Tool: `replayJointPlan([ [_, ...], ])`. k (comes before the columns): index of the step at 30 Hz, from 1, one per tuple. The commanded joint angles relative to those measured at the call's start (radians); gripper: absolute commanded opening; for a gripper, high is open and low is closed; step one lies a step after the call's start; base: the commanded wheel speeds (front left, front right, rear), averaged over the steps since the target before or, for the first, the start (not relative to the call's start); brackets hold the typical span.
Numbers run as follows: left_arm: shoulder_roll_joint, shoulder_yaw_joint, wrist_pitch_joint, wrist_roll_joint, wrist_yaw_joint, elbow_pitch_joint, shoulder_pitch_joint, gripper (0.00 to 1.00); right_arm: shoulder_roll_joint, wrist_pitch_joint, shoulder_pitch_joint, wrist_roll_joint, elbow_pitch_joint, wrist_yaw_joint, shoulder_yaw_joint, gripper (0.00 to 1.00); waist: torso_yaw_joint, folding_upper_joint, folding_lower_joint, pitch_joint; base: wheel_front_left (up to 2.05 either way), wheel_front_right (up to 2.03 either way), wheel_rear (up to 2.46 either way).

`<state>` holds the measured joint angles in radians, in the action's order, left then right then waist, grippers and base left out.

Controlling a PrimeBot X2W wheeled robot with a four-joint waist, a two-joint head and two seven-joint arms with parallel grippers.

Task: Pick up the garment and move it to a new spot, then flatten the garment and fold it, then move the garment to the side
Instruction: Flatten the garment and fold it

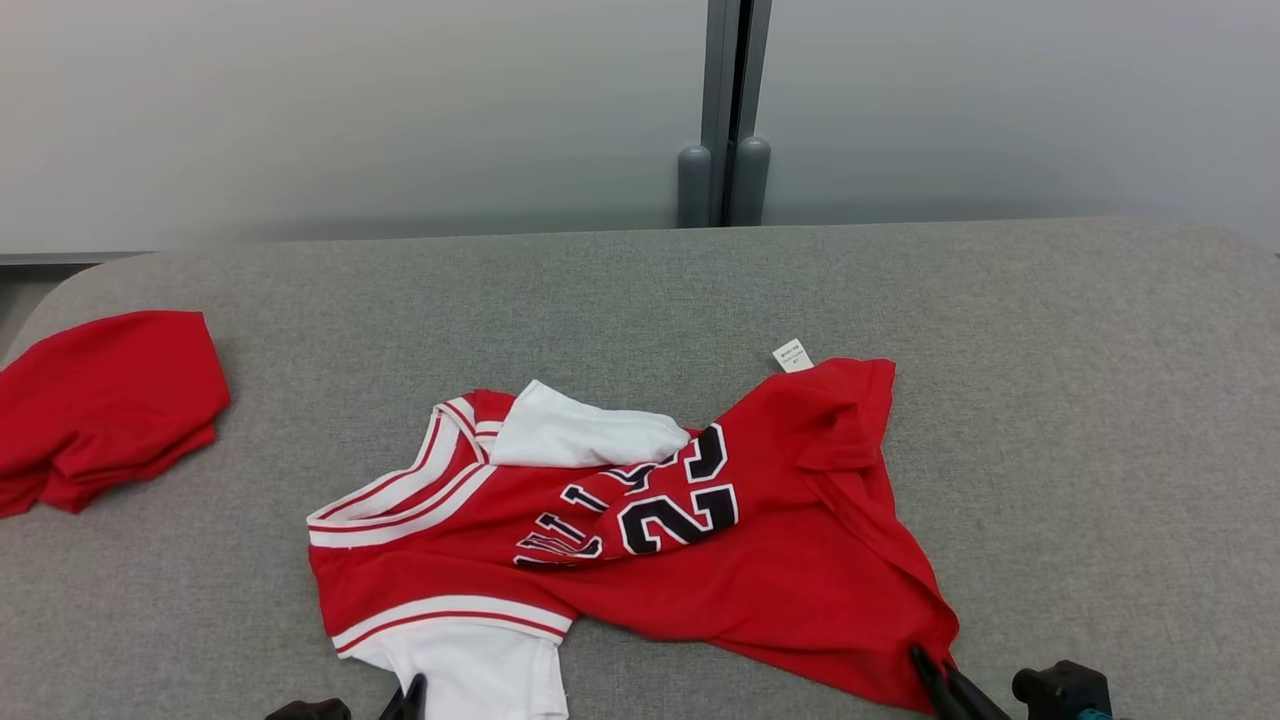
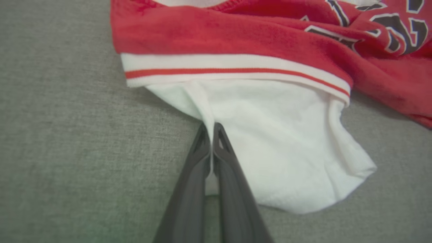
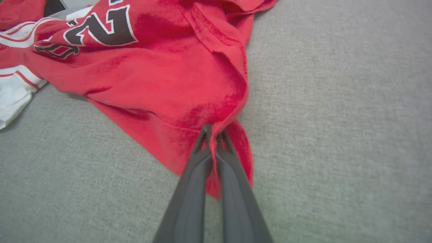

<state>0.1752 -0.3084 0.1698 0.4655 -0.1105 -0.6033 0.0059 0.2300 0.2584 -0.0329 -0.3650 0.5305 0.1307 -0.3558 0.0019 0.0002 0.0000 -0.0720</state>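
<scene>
We've got the garment (image 1: 700, 560), a red jersey w/ white trim, lying crumpled at the middle-front of the grey table (image 1: 1100, 330), neck end toward our left and hem toward our right. It's bunched up, the number print (image 1: 680, 505) is creased, and the far sleeve (image 1: 580, 435) is flipped over the chest. It's not flat yet, so we judge this to be the pick-up step.

Our left gripper (image 2: 211, 127) is pressed together on a ridge of the near sleeve (image 2: 280, 145), a thin fold of white cloth caught btw the fingers just below the striped cuff band (image 2: 236, 69). Our right gripper (image 3: 212, 130) is likewise pinched shut on the hem corner (image 3: 242, 150), red fabric puckering around the tips. Grips at opposite ends make sense. Lifted by sleeve and hem, the cloth should hang spread btw the arms rather than ball up, which would ease the flattening later.

Pose: both arms come in low from the near edge, fingers angled fwd and down, tips at cloth level. The head view cuts the wrists off at its bottom edge. How much fabric each pinch has is hard to say, but the left one looks thin and might slip.

A second red garment (image 1: 100, 400) sits far left, well apart from ours. We'd keep clear of it when choosing the new spot.
</scene>
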Motion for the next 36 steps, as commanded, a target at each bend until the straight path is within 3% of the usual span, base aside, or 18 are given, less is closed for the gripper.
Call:
replayJointPlan([
  [1,-0.009,-0.008,0.006,0.010,-0.008,-0.007,-0.013,0.00,0.006,0.007,-0.013,-0.009,-0.010,0.000,-0.004,0.00,0.002,-0.0002,0.0000,0.001,0.00,0.00,0.00],
  [11,0.009,0.000,0.075,0.078,-0.021,0.160,-0.116,0.00,0.051,0.008,-0.068,-0.090,-0.214,0.000,-0.090,0.00,-0.001,-0.0002,0.0000,-0.023,0.00,0.00,0.00],
  [19,0.094,0.001,0.006,0.091,-0.023,0.275,-0.448,0.00,0.122,-0.002,-0.361,-0.207,-0.274,0.000,-0.100,0.00,-0.015,-0.0002,0.0000,-0.105,0.00,0.00,0.00],
  [27,0.156,0.006,-0.115,0.133,-0.022,0.165,-0.925,0.00,0.129,-0.036,-0.884,-0.384,-0.093,0.000,-0.147,0.00,-0.057,-0.0002,0.0000,-0.242,0.00,0.00,0.00],
  [32,0.141,0.022,-0.135,0.170,-0.022,0.006,-1.229,0.00,0.115,-0.043,-1.213,-0.487,0.090,0.000,-0.137,0.00,-0.067,-0.0002,0.0000,-0.283,0.00,0.00,0.00],
  [36,0.137,-0.024,-0.135,0.142,-0.022,-0.085,-1.450,0.00,0.125,-0.053,-1.425,-0.519,0.216,0.000,-0.150,0.00,-0.075,-0.0002,0.0000,-0.308,0.00,0.00,0.00],
])
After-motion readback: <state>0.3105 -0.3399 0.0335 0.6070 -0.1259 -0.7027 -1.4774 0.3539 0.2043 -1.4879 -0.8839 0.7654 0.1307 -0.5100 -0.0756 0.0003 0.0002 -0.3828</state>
